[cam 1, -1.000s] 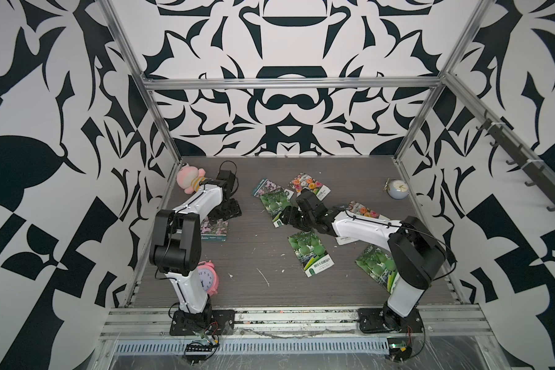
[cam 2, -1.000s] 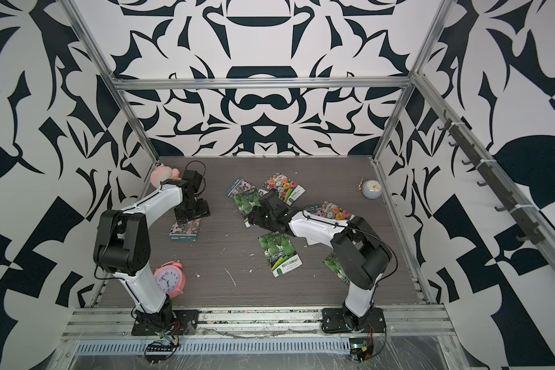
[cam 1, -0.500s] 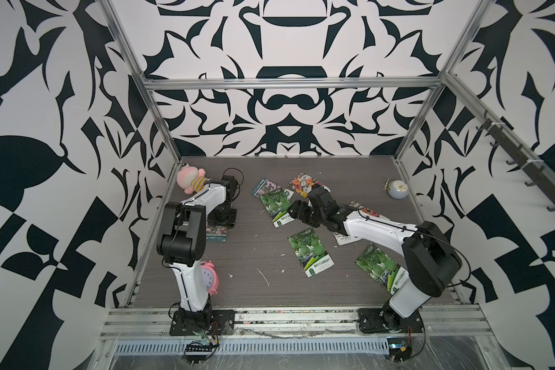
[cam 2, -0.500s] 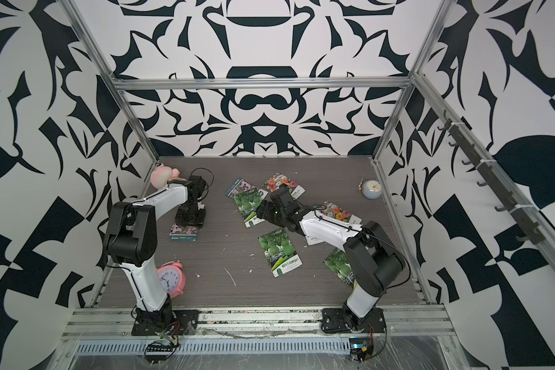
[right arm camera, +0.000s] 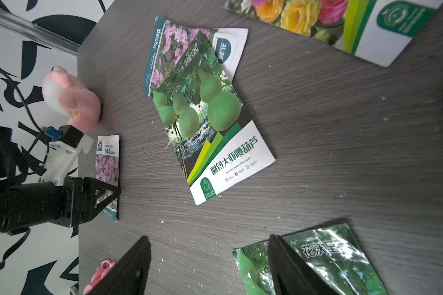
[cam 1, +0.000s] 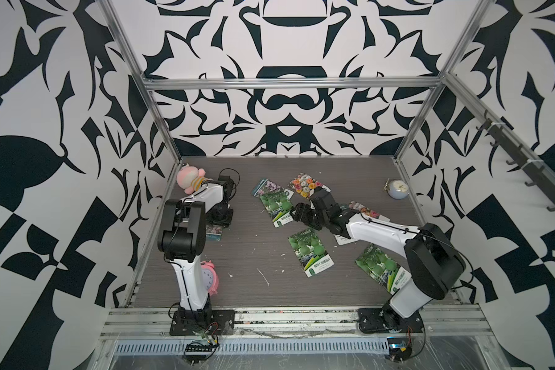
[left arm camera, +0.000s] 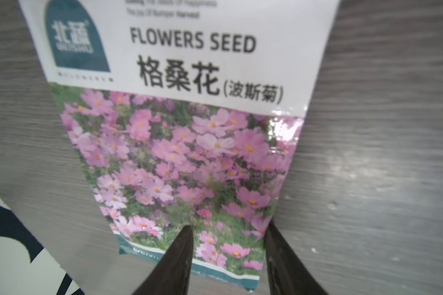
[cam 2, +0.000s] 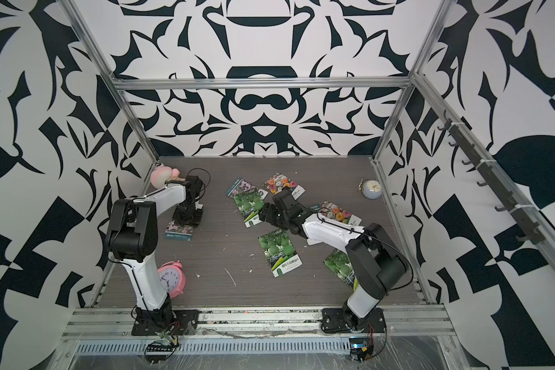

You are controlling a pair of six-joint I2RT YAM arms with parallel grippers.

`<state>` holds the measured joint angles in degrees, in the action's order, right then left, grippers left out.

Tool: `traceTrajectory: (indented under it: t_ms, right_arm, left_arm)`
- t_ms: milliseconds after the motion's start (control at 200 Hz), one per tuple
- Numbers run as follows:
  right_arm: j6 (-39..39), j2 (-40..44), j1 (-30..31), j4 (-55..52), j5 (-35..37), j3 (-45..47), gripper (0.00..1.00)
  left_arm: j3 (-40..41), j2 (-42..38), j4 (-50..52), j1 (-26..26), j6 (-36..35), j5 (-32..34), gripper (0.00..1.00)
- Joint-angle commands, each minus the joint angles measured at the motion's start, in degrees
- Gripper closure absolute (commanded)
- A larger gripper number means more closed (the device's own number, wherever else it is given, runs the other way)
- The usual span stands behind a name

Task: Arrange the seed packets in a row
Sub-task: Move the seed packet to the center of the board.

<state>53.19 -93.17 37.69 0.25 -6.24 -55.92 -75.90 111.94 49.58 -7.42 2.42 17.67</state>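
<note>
A purple-flower seed packet (left arm camera: 179,153) lies flat near the left wall. My left gripper (left arm camera: 228,227) stands over its corner, jaws apart, one fingertip (left arm camera: 187,232) on the packet and the other at its edge. My right gripper (right arm camera: 210,255) hovers open over bare table (cam 1: 257,256), between two gourd packets (cam 1: 277,206) (cam 1: 310,251). The farther gourd packet overlaps another purple packet (cam 1: 265,187). A third gourd packet (cam 1: 380,267) lies by the right arm's base. Two orange-pink bloom packets (cam 1: 306,184) (cam 1: 362,208) lie farther back. A white-edged packet (cam 1: 343,238) is mostly hidden under the right arm.
A pink plush toy (cam 1: 189,179) sits in the back left corner. A pink alarm clock (cam 1: 210,275) stands by the left arm's base, and a pale clock (cam 1: 398,189) near the right wall. Small white scraps (cam 1: 265,277) dot the front of the table.
My left gripper has come down onto the purple packet's corner and its jaws have narrowed. The right arm has drawn back a little, its gripper still open.
</note>
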Motion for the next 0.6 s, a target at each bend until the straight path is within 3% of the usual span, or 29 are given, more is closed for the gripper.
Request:
traceTrajectory:
  t_ms: [0,290,495,595]
  right_arm:
    - [0.11,2.59,-0.16,2.16,-0.09,0.97,0.24]
    - [-0.1,3.38,-0.2,2.49,-0.52,2.37,0.24]
    - [0.11,3.69,-0.2,2.72,-0.26,2.89,0.24]
    - [0.25,3.43,-0.25,2.88,-0.33,2.81,0.24]
  left_arm:
    - [1.0,3.67,0.76,2.77,-2.2,-2.23,0.51]
    - [-1.89,4.79,2.88,8.33,-0.27,-6.95,0.52]
    - [-4.75,0.19,1.64,6.61,-1.57,-10.44,0.29]
    - [-7.64,2.2,1.8,6.67,-2.0,-9.96,0.24]
